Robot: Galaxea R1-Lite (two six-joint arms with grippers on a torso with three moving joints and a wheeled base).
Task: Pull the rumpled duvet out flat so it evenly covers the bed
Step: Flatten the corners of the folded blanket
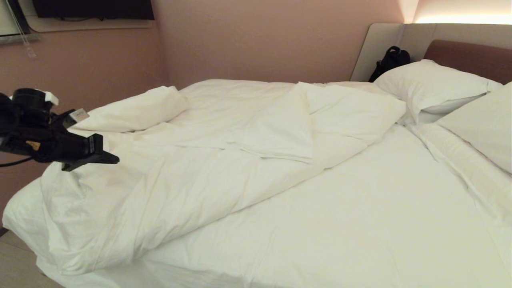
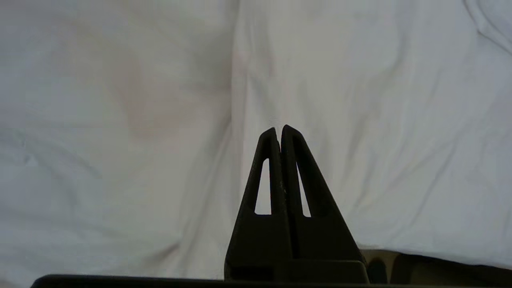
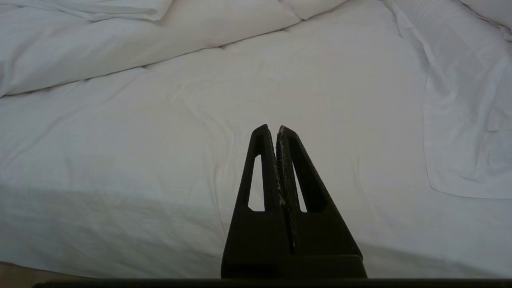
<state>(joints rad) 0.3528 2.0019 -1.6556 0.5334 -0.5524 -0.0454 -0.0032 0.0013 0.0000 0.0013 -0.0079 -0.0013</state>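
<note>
At the bed's [image 1: 24,224] left end the left gripper [image 1: 114,159] hovered over the duvet [image 1: 180,176], jaws pressed together and pinching no cloth. It would have done best to part them, take a firm pinch of the near edge and draw steadily toward the bare side. The duvet lay bunched, its long axis slanting from that end toward the pillows [image 1: 432,86]. The right gripper [image 3: 275,129], jaws together, hung over the sheet [image 3: 200,140].

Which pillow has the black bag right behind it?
The far pillow, nearest the wall: the black bag leans on the headboard just behind it. The near pillow at the picture's right edge has no bag by it.
</note>
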